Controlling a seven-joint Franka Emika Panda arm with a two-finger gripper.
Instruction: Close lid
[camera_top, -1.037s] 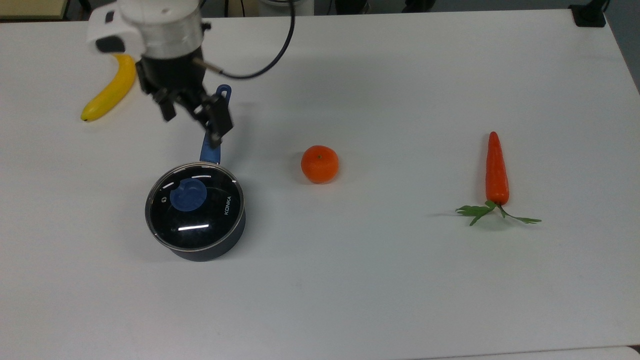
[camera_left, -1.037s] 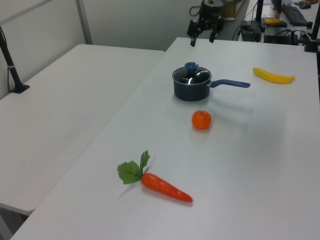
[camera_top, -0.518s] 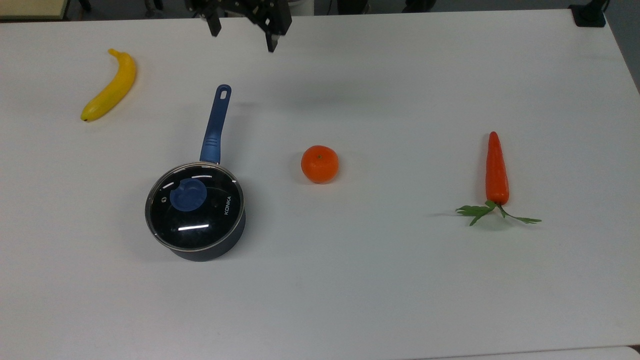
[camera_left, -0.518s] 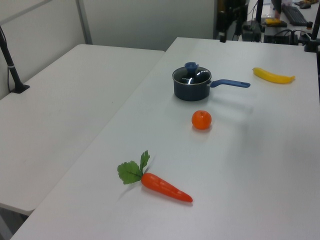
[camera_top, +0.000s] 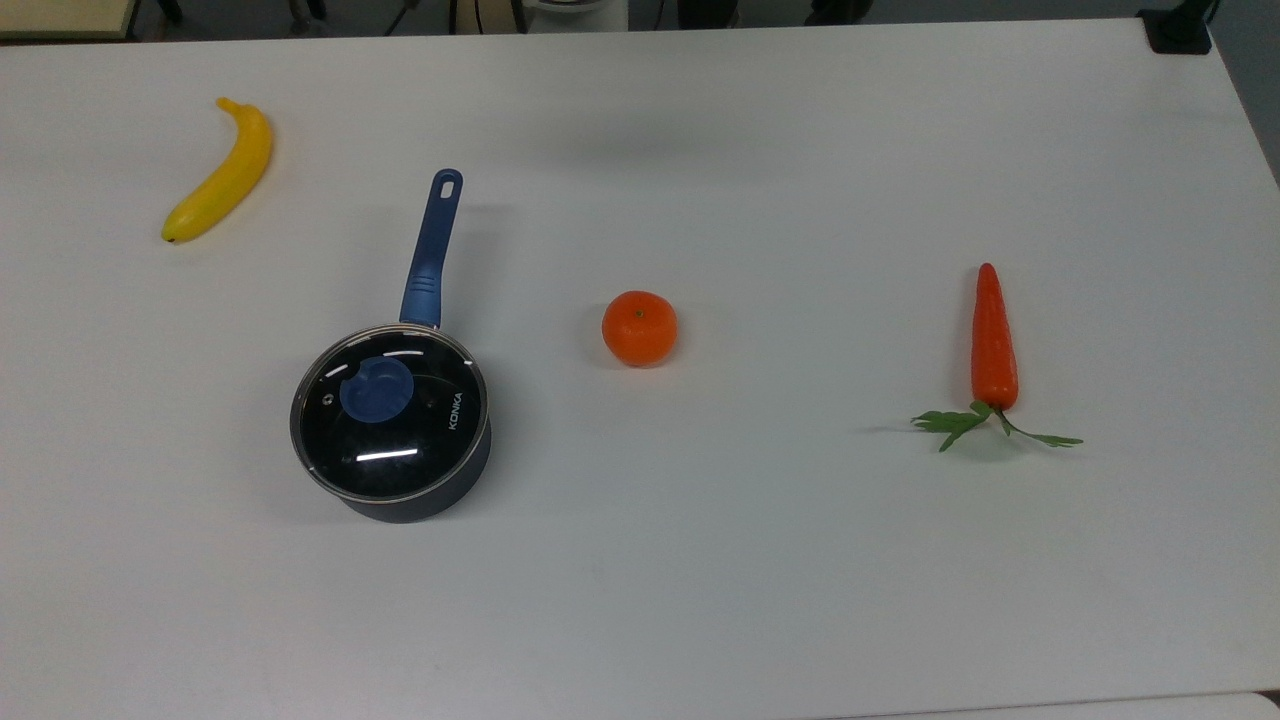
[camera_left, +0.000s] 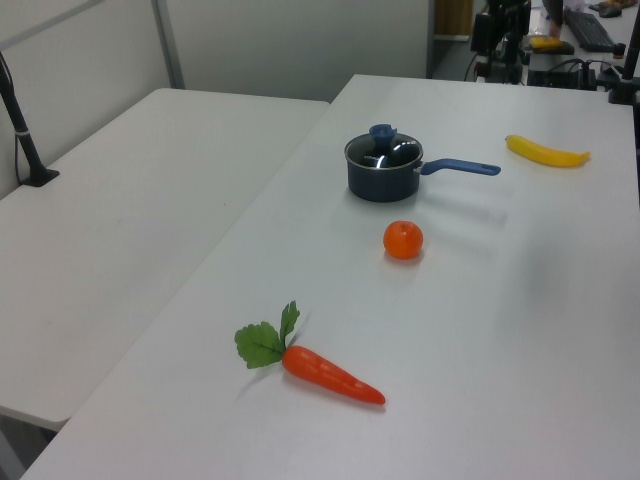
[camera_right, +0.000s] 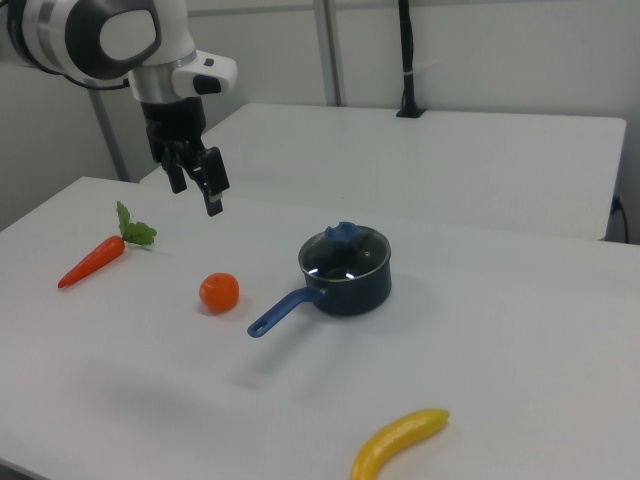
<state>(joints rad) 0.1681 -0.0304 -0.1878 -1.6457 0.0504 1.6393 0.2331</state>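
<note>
White table (camera_top: 760, 560): lid (camera_top: 388, 412) seated on saucepan (camera_right: 345, 272); gripper (camera_right: 194, 183) well apart, jaws seemingly wide.

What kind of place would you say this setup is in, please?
Probably a robotics lab or office workroom: a robot arm with its gripper hangs over a plain white table set with a lidded saucepan, and desks with equipment stand behind.

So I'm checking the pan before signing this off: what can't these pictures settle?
- Saucepan contents: top view, glare and dark glass of the lid hide them.
- Arm above the gripper: right view, cut off by the frame's left edge.
</note>
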